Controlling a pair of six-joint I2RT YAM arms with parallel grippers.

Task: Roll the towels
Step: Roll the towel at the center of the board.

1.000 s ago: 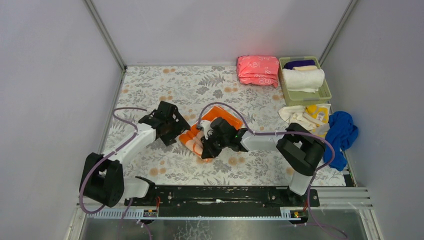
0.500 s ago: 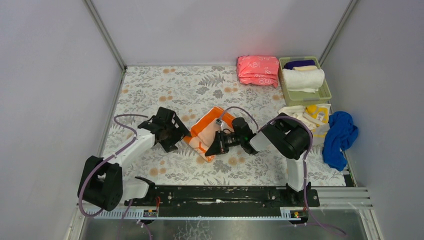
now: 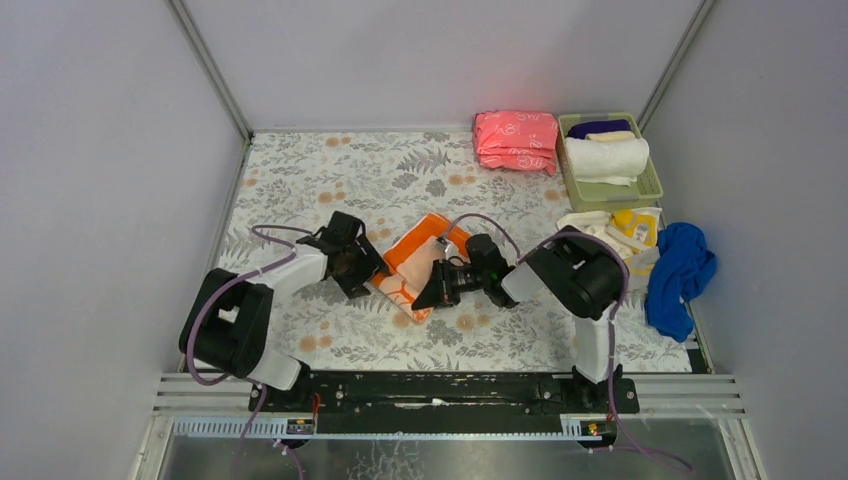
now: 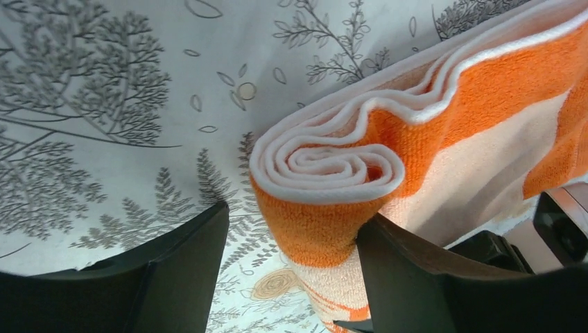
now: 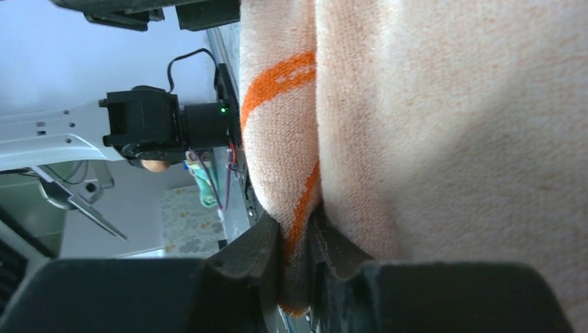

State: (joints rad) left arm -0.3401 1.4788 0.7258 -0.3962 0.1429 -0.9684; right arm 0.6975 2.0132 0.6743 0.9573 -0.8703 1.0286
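What just changed: the left arm pulled its elbow in and lowered the left gripper (image 4: 295, 229) right down to the end of the orange towel (image 3: 418, 255). A second ago it was hanging just a bit higher. The right arm had already folded back toward its base and hasn't really moved since.

What that means: my guess is it's a handover, with the left side coming in to take the rolled end so the roll doesn't spring open. Roll's started, not done.

Left pincer: open. The two fingers straddle the coiled end of the towel. One looks to be touching the cloth, the other has a gap, so no real grip yet.

Right pincer: the right gripper (image 5: 297, 236) is clamped on a fold of the same towel, with cloth squeezed between the fingers.

Where the towel is: middle of the flowery table (image 3: 300, 180), between the two grippers. The near part is coiled and the far flap is still loose.

Arm pose: left arm is bent sharply and reaching in low from the left. Right arm is doubled back on itself with the wrist pointing left.

Still waiting: the blue towel (image 3: 680, 270), yellow towel (image 3: 635, 228) and cream towel (image 3: 590, 230) are heaped at the right edge.
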